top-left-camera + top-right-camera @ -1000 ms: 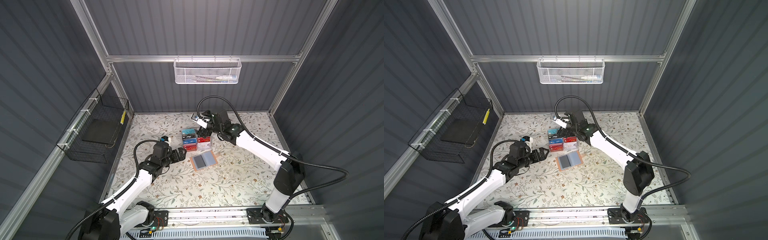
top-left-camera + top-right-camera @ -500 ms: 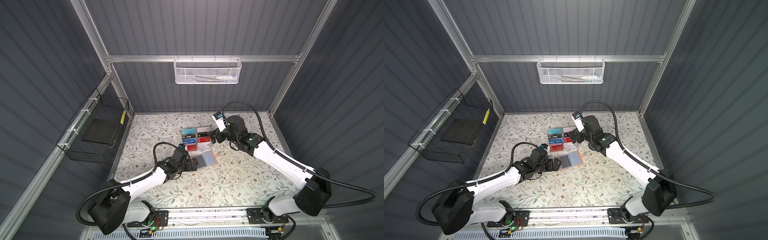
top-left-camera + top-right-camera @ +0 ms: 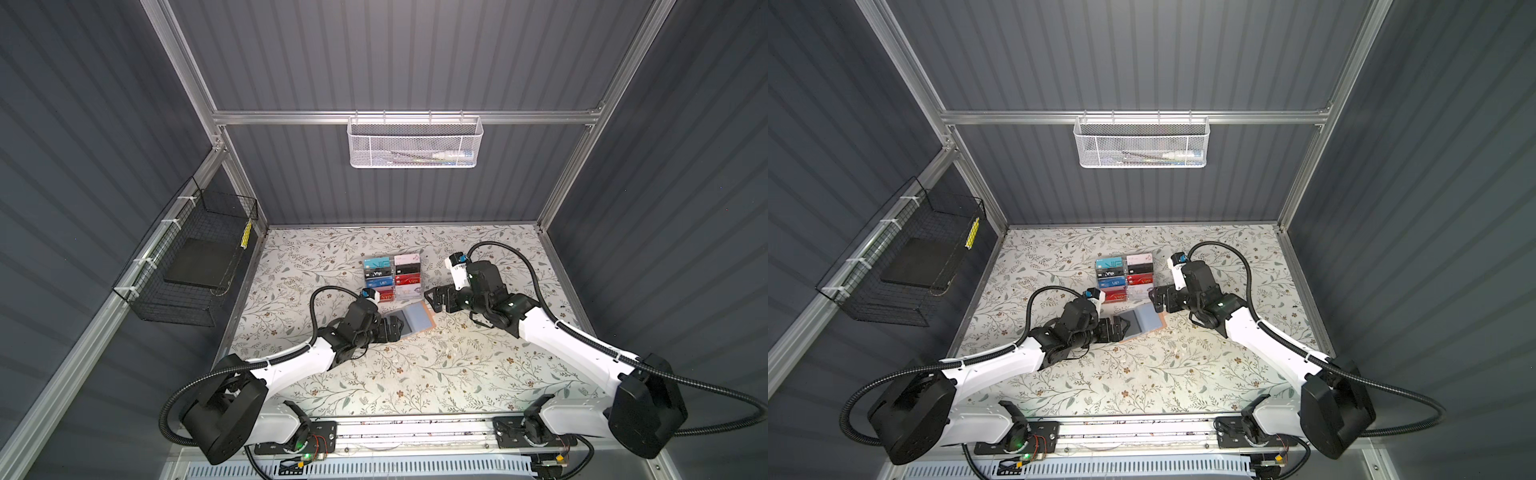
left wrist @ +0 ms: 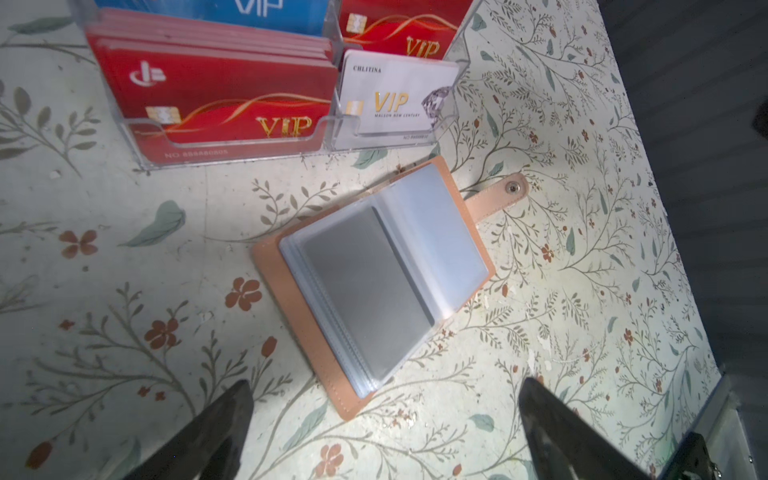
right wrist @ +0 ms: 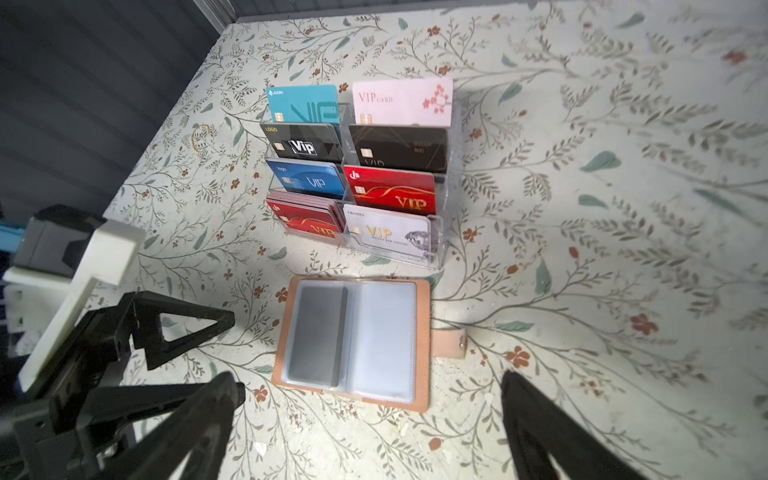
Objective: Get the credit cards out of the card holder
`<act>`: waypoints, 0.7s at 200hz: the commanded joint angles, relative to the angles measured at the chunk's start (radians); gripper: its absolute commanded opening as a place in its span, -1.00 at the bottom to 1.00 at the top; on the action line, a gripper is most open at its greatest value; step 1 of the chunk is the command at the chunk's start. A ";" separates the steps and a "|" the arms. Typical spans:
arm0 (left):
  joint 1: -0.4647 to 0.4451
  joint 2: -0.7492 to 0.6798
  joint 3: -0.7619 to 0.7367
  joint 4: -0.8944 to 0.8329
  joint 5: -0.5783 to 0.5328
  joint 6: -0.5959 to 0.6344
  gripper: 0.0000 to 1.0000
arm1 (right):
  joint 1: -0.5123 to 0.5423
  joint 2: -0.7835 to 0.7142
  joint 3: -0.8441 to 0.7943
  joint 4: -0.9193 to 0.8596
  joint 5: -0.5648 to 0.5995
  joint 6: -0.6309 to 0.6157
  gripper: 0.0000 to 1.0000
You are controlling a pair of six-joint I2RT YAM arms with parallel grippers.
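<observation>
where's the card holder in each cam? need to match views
Top view: card holder mid-table, open.
Top view: same spot, mid-table.
Left wrist: mid-picture, open and flat, skewed in the frame.
Right wrist: mid-picture, open and flat, square to the frame.
Shared landmark: the clear rack, right next to the holder in all four.

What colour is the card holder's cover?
The card holder cover is tan-peach; clearest in left wrist view.
</observation>
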 commanded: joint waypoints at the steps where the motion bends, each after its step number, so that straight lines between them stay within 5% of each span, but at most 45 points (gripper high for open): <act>1: 0.001 -0.035 -0.023 0.046 0.036 -0.025 1.00 | -0.022 0.036 -0.025 0.122 -0.148 0.099 0.98; 140: 0.121 -0.077 -0.188 0.306 0.218 -0.208 1.00 | 0.014 0.298 -0.113 0.417 -0.369 0.294 0.98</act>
